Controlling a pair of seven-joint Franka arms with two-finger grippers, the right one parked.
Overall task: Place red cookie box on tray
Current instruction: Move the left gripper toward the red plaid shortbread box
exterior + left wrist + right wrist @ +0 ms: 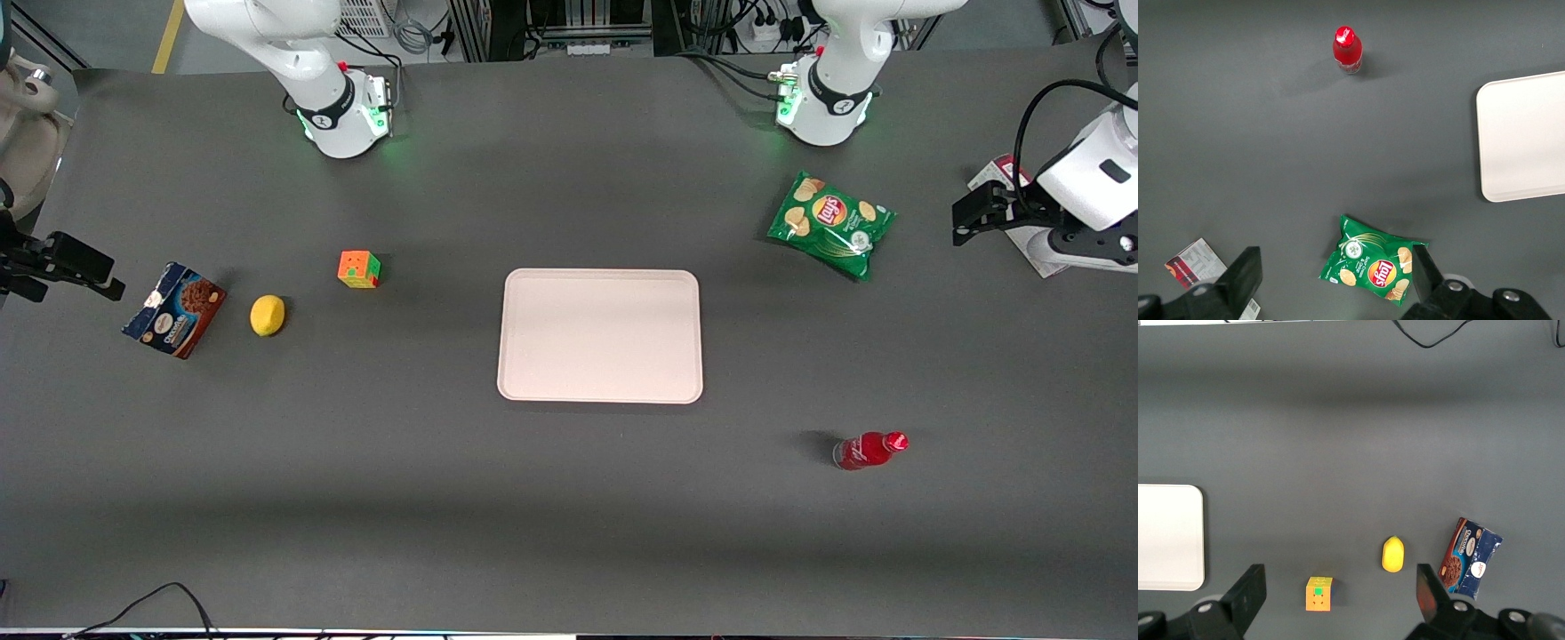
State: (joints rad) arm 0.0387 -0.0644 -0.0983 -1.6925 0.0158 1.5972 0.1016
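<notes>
Your end effector [971, 216] hangs at the working arm's end of the worktop [569, 498], fingers [1245, 277] spread apart and holding nothing. The red box [1013, 206] lies right under it, mostly hidden by the arm in the front view; the left wrist view shows only a corner of it [1197, 261] (the white printed panel, with a strip of dark red) beside one finger.

The chip bag [831, 224] lies between the box and the tray [600, 336], a little farther from the front camera than the tray. The red bottle [869, 450] stands upright, nearer the front camera than the tray. Toward the parked arm's end you have a cube [358, 268], a lemon [267, 315] and a blue box [174, 309], all well apart from the tray.

The worktop is dark grey and matte; cables [729, 53] crowd the floor past the arm bases.

The front view and the right wrist view both show the blue box's printed face [1470, 556].
</notes>
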